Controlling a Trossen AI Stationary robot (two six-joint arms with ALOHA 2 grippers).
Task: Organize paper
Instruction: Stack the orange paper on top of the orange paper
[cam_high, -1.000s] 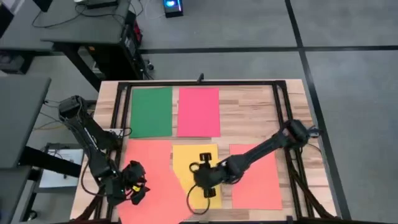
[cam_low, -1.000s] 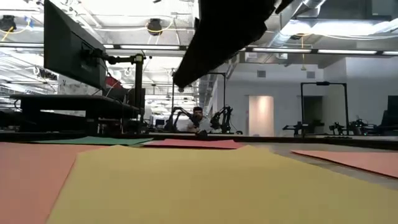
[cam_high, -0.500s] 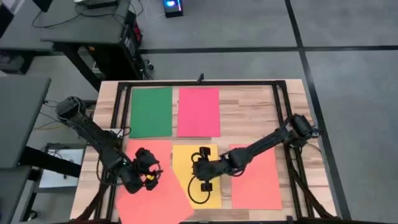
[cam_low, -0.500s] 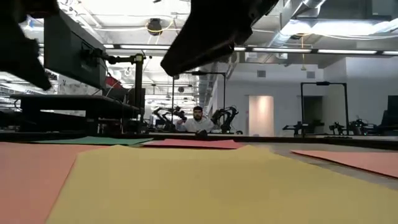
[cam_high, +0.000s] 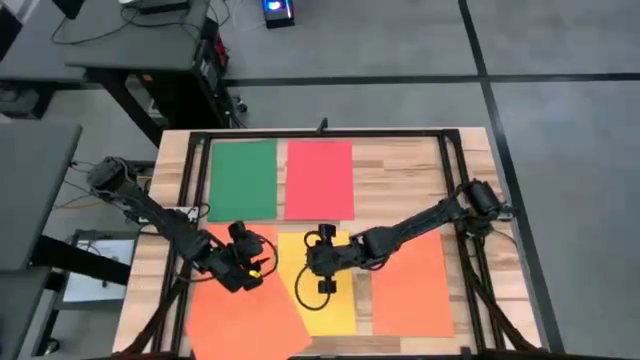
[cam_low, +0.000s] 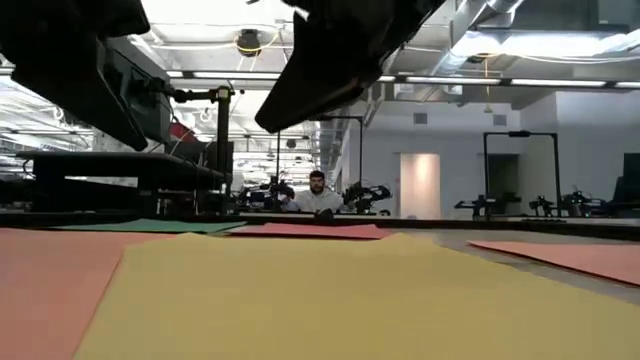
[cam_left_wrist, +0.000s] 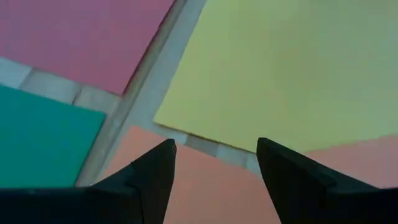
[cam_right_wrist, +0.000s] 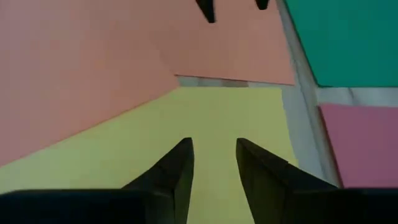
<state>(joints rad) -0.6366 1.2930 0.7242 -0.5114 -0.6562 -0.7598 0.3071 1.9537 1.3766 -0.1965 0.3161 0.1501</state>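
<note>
— While the table (cam_high: 400, 185) is viewed from above, what is laid out on it?

— Five sheets are seen on the wooden top. Two orange sheets are the largest patches: one (cam_high: 240, 315) is set askew at the near left, the other (cam_high: 410, 290) lies straight at the near right. Between them a yellow sheet (cam_high: 335, 305) is placed, its left edge overlapped by the skewed orange one. At the far side a green sheet (cam_high: 243, 180) and a pink-red sheet (cam_high: 319, 179) are laid side by side, a thin strip of wood being left between them.

— And where are the arms held?

— The right gripper (cam_high: 318, 262) is held over the far end of the yellow sheet, its fingers (cam_right_wrist: 177, 171) parted by a narrow gap with nothing between them. The left gripper (cam_high: 252, 258) is poised over the far corner of the skewed orange sheet, just beside the yellow one; its fingers (cam_left_wrist: 155, 174) are spread wide and nothing is gripped.

— Is anything noted beyond the table?

— A person (cam_low: 317, 195) is seen far back in the room.
</note>
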